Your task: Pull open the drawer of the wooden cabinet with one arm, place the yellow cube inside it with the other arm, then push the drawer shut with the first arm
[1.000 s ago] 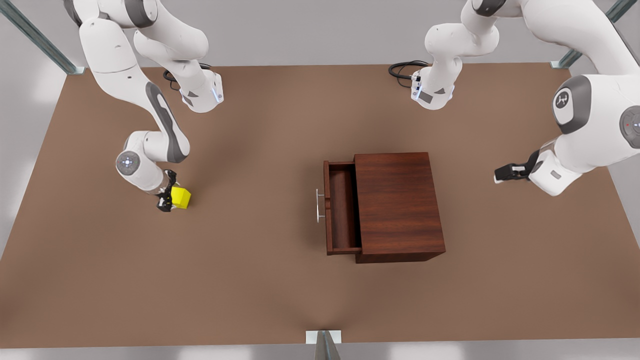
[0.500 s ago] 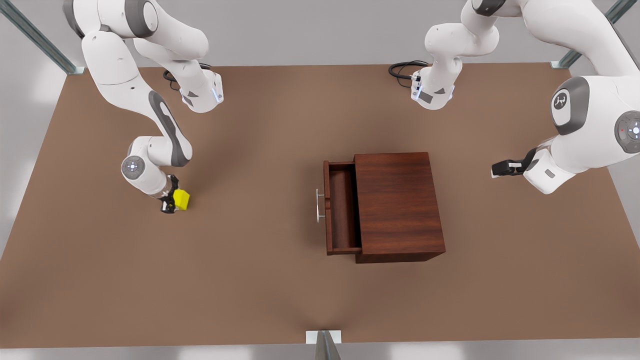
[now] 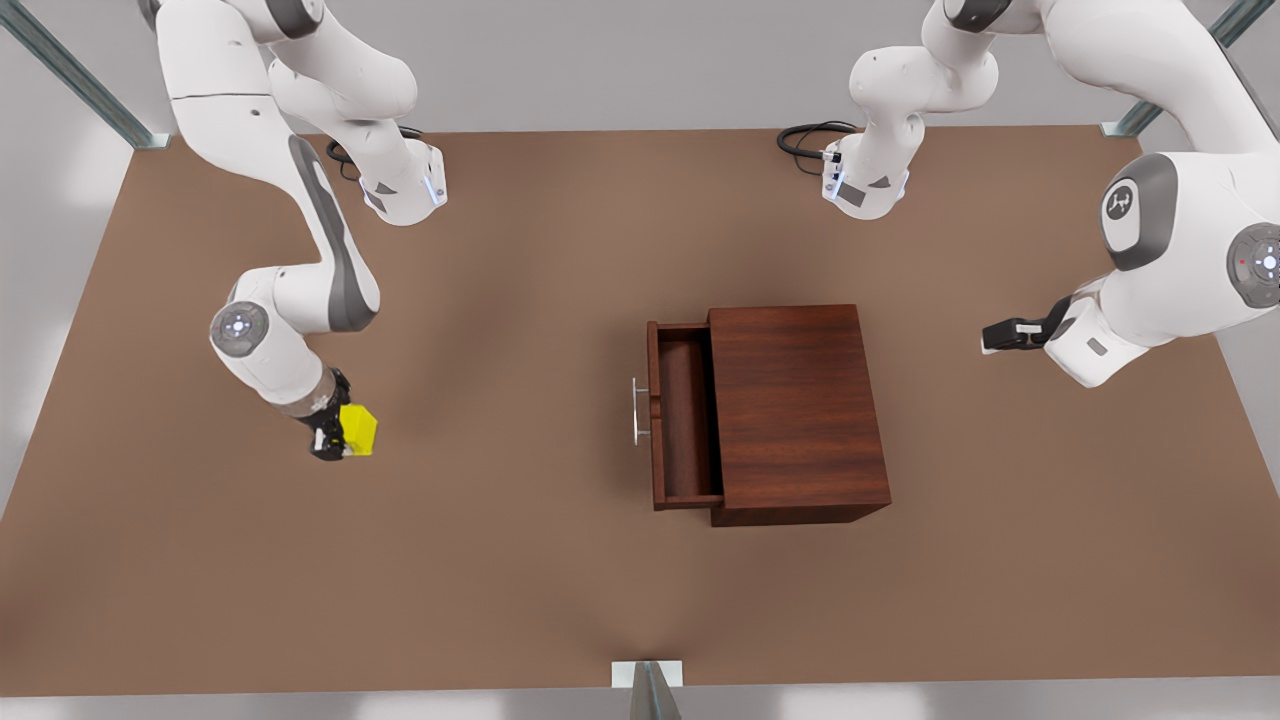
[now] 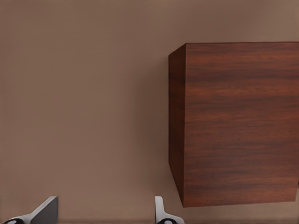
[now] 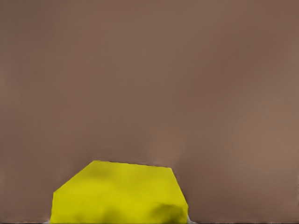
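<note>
The yellow cube [image 3: 360, 429] is held in my right gripper [image 3: 338, 436], which is shut on it over the table at the front view's left; in the right wrist view the yellow cube [image 5: 119, 193] sits close under the camera. The wooden cabinet [image 3: 797, 405] stands mid-table with its drawer [image 3: 686, 418] pulled out toward the front view's left, silver handle [image 3: 637, 410] showing. My left gripper [image 3: 1002, 335] waits open off the cabinet's far side at the front view's right. Its fingers [image 4: 46, 210] point toward the cabinet [image 4: 238, 123].
Both arm bases [image 3: 400, 190] stand at the table's [image 3: 500, 560] back edge, with a black cable [image 3: 805, 138] near the one at the front view's right. Metal frame posts [image 3: 648, 690] sit at the table's edges. Bare tabletop lies between cube and drawer.
My right gripper has carried the yellow cube a little toward the table's near edge, its arm's elbow rising. The left gripper drifted slightly toward the cabinet.
</note>
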Robot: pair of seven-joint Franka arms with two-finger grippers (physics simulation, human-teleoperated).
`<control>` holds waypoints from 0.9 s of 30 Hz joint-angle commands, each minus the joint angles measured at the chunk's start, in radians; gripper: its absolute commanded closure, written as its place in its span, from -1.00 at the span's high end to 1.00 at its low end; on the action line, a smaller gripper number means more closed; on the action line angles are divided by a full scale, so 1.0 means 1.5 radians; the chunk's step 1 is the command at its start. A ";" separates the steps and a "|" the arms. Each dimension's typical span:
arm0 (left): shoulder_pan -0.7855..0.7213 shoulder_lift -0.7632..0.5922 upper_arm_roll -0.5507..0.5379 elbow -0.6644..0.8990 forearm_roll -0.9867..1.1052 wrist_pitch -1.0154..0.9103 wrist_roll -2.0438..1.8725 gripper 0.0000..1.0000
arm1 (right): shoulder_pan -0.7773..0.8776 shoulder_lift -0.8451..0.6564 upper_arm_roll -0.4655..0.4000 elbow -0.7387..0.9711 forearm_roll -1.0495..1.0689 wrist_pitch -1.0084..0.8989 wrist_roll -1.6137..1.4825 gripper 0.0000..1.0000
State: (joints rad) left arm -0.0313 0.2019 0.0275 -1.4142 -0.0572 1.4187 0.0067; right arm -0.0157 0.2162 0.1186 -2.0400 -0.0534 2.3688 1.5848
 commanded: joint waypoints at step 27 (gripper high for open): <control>-0.003 -0.016 -0.006 -0.007 -0.004 -0.032 0.008 1.00 | 0.475 0.440 -0.005 0.825 0.009 -0.509 0.541 0.05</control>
State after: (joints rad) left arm -0.0338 0.1798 0.0209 -1.4255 -0.0628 1.3855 0.0174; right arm 0.6888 0.8698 0.1102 -0.8159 -0.0433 1.6316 2.0196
